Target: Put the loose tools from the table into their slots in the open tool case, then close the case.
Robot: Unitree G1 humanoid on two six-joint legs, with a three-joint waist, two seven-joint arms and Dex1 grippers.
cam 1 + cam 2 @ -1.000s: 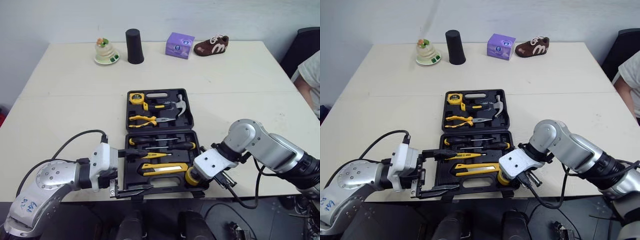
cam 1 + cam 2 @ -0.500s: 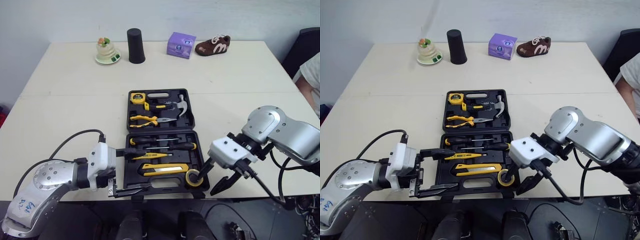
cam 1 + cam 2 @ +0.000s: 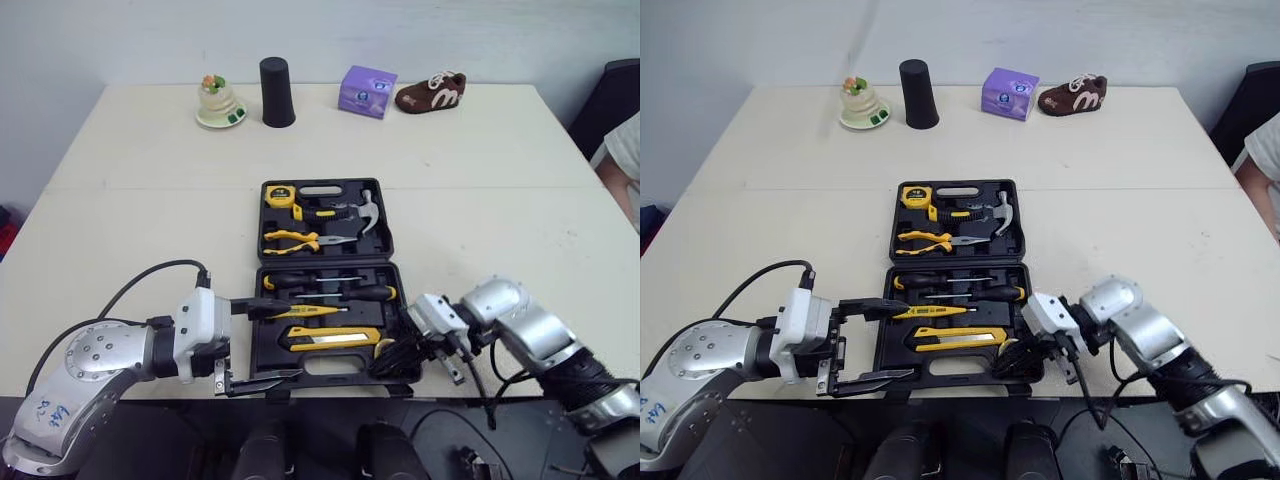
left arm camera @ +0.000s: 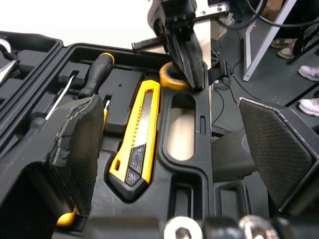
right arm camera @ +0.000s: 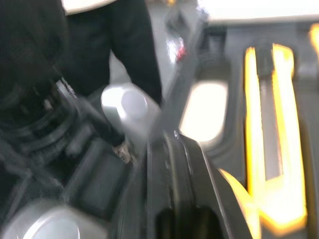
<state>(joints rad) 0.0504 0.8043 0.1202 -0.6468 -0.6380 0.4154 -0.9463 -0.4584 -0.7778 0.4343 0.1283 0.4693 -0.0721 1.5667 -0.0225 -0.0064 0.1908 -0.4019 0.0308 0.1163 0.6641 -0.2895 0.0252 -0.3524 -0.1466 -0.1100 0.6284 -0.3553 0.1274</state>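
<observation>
The black tool case lies open in the middle of the table, with its lid on the far side. The lid holds a tape measure, pliers and a hammer. The near half holds screwdrivers and a yellow utility knife. A yellow tape roll sits in the case's front right corner. My right gripper is low at that corner, shut, with its tips against the roll. My left gripper stands open at the case's front left, with nothing between its fingers.
Along the far edge stand a white dish with a figurine, a black cup, a purple box and a brown shoe. A person's sleeve shows at the right edge. The case lies close to the table's front edge.
My right gripper let go of the yellow roll at the case's front right corner, opened, then dropped lower and shut against it. The left gripper has stayed put.
</observation>
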